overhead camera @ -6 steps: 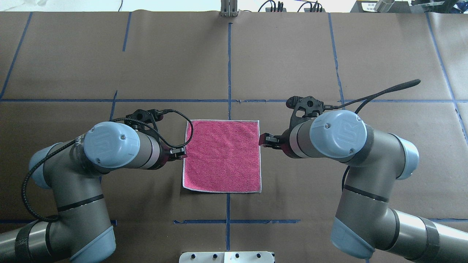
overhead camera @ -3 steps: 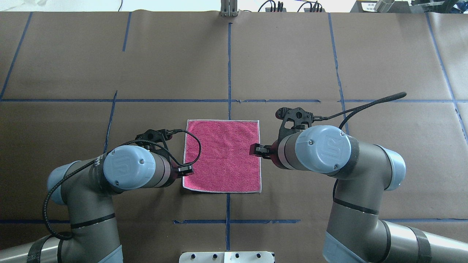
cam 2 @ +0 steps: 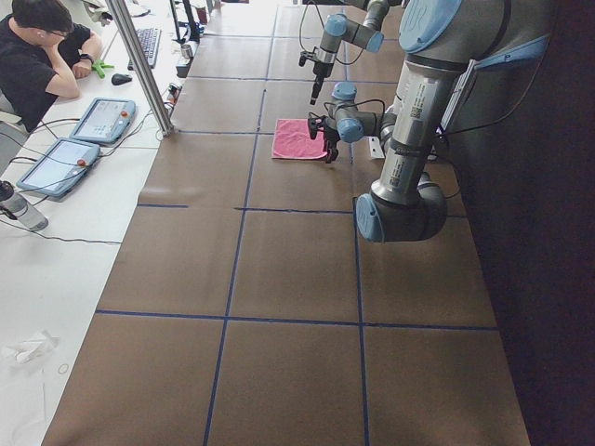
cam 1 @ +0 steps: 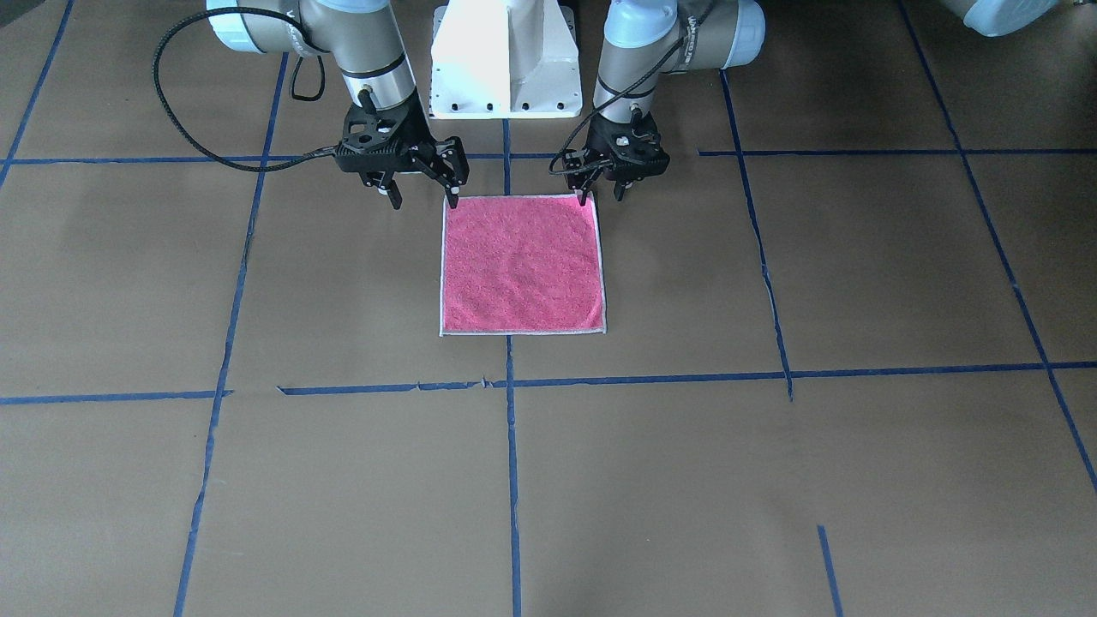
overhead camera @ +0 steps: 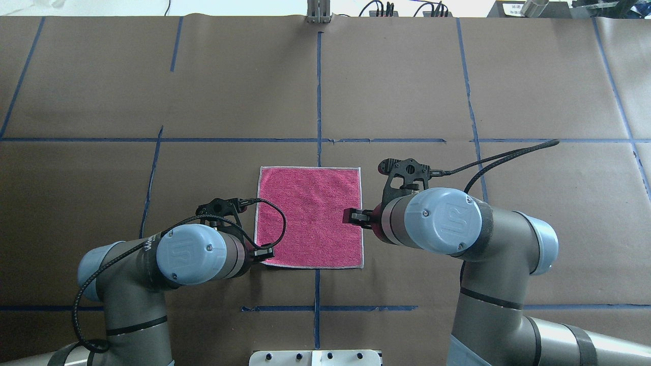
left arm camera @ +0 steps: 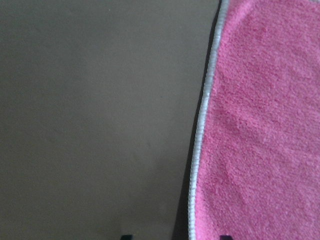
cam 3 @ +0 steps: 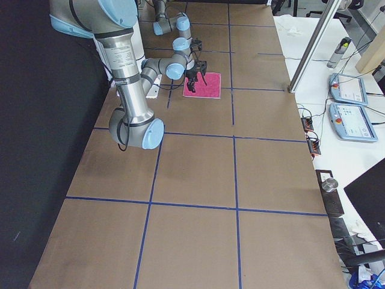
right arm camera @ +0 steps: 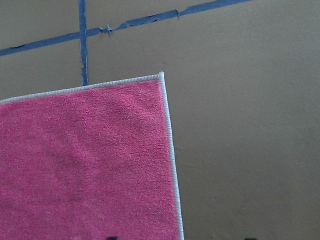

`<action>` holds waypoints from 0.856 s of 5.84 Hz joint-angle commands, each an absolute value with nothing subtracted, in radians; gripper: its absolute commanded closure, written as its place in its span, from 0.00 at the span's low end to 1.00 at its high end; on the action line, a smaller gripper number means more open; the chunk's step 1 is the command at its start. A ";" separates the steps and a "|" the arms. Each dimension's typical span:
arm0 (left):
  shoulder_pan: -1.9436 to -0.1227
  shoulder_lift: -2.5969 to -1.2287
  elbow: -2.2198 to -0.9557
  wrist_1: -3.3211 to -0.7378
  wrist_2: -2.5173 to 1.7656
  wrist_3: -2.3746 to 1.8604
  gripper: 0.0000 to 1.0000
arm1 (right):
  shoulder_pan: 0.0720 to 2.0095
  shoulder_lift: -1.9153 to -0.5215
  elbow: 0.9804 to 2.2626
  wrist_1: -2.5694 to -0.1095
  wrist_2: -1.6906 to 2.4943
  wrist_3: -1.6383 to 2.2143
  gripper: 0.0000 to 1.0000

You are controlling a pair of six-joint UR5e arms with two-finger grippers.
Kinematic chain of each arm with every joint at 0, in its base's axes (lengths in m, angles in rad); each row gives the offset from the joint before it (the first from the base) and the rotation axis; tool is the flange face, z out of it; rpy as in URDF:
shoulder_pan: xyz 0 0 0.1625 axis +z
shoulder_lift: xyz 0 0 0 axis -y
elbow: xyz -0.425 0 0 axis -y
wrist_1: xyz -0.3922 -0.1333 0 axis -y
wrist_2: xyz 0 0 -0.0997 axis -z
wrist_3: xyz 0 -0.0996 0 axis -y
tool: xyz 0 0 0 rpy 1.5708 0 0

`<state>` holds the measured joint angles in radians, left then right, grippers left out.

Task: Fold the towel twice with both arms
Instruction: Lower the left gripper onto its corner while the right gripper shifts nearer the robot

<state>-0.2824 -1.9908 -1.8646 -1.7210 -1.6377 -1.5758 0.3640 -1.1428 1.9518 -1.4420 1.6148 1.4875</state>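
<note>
The towel [cam 1: 521, 266] lies flat and pink face up on the brown table, also in the overhead view [overhead camera: 310, 223]. My left gripper [cam 1: 602, 193] is open and empty, low over the towel's left edge near the robot-side corner [overhead camera: 262, 252]. The left wrist view shows that whitish border [left arm camera: 200, 130] running between its fingertips [left arm camera: 126, 236]. My right gripper [cam 1: 424, 199] is open and empty, above the middle of the towel's right edge. The right wrist view shows the towel's far right corner [right arm camera: 161, 76]. The grey face is hidden.
The white pedestal base [cam 1: 506, 60] stands just behind the towel on the robot's side. Blue tape lines [overhead camera: 319, 91] cross the brown paper table. An operator [cam 2: 46, 56] sits at a side desk with tablets [cam 2: 98, 119]. A metal post [overhead camera: 319, 12] stands at the far edge.
Both arms have drawn back toward the robot's base along the towel's side edges. The left gripper went from mid-edge to the near corner. The right shifted slightly inward. The towel has not moved.
</note>
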 commanded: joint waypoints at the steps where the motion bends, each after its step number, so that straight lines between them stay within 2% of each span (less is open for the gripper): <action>1: -0.250 -2.006 -1.864 -1.721 -1.628 -1.612 0.48 | 0.359 -1.143 1.954 -1.440 1.606 1.489 0.11; 2: -0.250 -2.009 -1.867 -1.721 -1.628 -1.612 0.65 | 0.357 -1.143 1.954 -1.440 1.598 1.488 0.11; 5: -0.305 -2.013 -1.864 -1.720 -1.628 -1.601 0.67 | 0.353 -1.144 1.953 -1.440 1.592 1.488 0.11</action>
